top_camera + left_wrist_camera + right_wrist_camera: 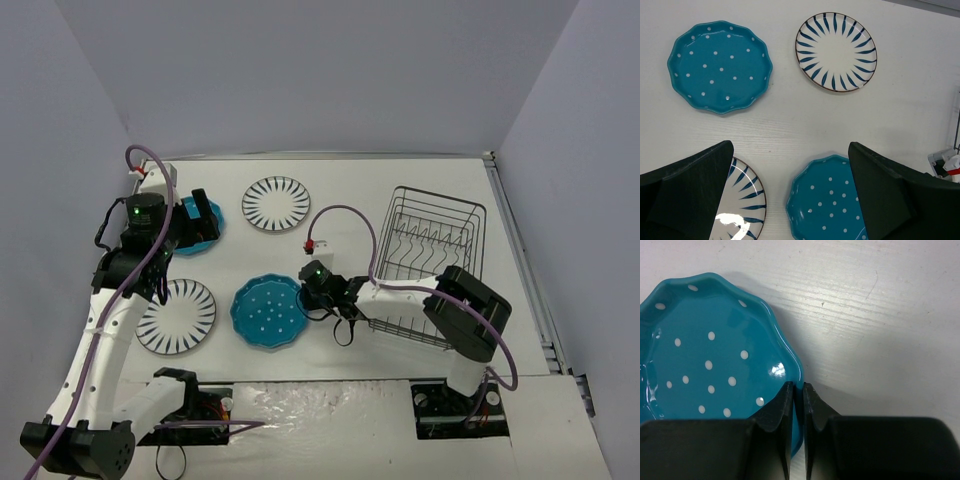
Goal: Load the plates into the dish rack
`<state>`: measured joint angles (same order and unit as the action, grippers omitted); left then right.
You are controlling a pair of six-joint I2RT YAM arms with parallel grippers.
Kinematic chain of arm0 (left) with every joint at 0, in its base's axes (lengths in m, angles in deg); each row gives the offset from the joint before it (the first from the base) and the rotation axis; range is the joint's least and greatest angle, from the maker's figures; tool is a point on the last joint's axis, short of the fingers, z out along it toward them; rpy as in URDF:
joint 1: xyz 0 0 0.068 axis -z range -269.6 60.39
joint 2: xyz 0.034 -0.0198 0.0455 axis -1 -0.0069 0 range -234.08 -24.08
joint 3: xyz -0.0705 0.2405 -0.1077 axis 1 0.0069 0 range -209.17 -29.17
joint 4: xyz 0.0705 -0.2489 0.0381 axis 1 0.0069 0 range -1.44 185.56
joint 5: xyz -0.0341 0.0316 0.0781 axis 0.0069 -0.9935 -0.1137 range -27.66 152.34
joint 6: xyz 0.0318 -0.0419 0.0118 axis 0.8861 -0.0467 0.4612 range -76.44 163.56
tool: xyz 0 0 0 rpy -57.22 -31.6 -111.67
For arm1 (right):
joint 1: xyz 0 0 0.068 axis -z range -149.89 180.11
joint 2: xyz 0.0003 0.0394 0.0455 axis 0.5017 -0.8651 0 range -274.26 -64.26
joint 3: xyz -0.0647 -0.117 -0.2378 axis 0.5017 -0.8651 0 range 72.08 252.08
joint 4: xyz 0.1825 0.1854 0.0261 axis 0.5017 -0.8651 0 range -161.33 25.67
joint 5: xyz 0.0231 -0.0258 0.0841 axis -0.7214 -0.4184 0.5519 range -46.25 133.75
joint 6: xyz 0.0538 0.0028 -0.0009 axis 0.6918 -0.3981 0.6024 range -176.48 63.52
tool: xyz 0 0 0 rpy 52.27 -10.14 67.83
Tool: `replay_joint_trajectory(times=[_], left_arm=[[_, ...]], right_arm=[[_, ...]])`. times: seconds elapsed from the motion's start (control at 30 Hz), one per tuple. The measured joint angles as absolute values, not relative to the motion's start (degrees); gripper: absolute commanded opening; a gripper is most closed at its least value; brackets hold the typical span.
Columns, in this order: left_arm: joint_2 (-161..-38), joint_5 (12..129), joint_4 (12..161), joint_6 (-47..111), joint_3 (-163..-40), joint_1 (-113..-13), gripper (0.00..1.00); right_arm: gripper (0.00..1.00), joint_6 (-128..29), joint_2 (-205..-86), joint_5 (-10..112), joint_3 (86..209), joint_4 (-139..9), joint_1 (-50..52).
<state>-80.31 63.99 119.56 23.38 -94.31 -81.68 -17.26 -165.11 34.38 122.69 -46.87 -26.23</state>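
Pinching teal dotted plate point(705, 355) rim in narrow right tool point(797, 387), left tool point(791, 147) wide; likely lift and tip upright into dish rack point(430, 240) next.

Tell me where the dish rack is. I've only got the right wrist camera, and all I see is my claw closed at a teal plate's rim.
Observer: The dish rack stands to the right of the right claw, at the right side of the table.
Operator: Anything loaded in it?
Observer: No, the top view shows no plates in it. Your teal plate lies flat on the table.
Operator: What's the other arm doing?
Observer: The left claw is open and holds nothing, up over the far left of the table.
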Motion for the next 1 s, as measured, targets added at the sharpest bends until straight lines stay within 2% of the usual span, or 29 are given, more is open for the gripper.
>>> replay_joint_trajectory(times=[0.43, 1.0], left_arm=[[-80.3, 63.9, 119.7, 23.4, -94.5, -81.7, 0.97], [-80.3, 64.9, 121.5, 21.6, -94.9, -81.7, 0.97]], right_arm=[[0.0, -24.6, -158.2, 27.0, 132.4, -61.0, -26.2], [0.0, -30.2, -158.0, 22.5, 143.9, -69.3, -26.2]])
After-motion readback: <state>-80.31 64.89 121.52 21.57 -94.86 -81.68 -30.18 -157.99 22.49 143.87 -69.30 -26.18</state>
